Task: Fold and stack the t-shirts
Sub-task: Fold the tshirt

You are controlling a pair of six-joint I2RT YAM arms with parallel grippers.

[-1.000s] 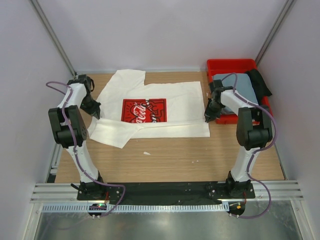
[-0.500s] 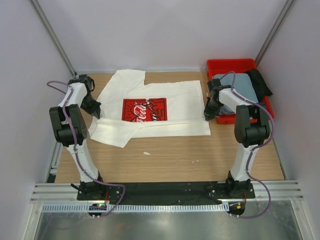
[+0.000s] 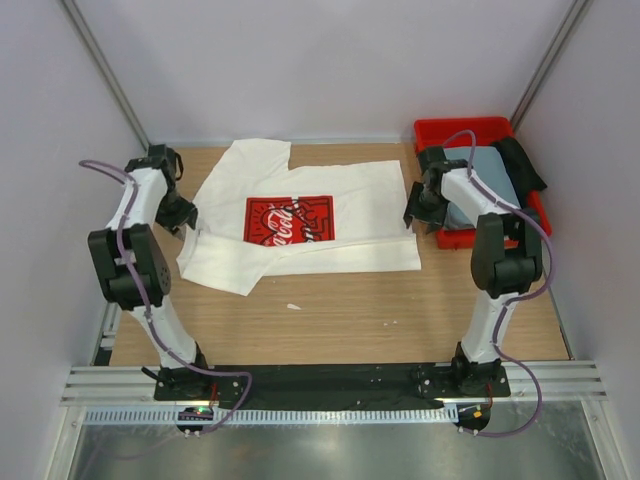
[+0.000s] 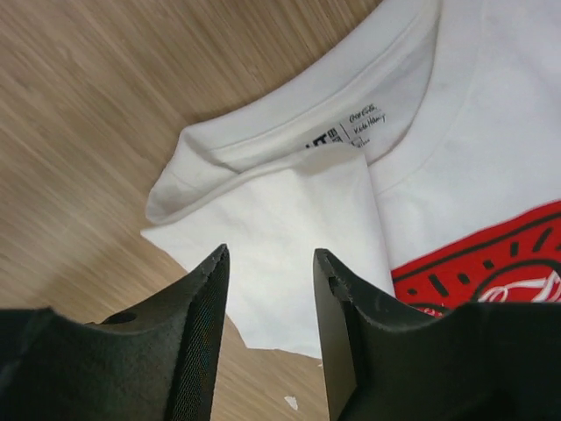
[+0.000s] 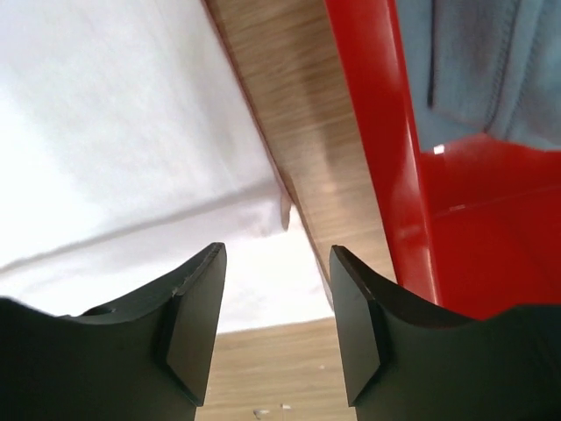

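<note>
Your left fingers [image 4: 215,289] stand parted, empty, over the collar of the white t-shirt [image 4: 491,132] by the counter's [image 4: 88,105] left edge. Your right fingers [image 5: 206,298], parted wider and empty, hang beside the red bin [image 5: 377,132].

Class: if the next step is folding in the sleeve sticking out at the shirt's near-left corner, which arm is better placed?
Left. The open left gripper is at the collar of the white Coca-Cola t-shirt, beside that sleeve; the right gripper is at the opposite hem, by the red bin.
</note>
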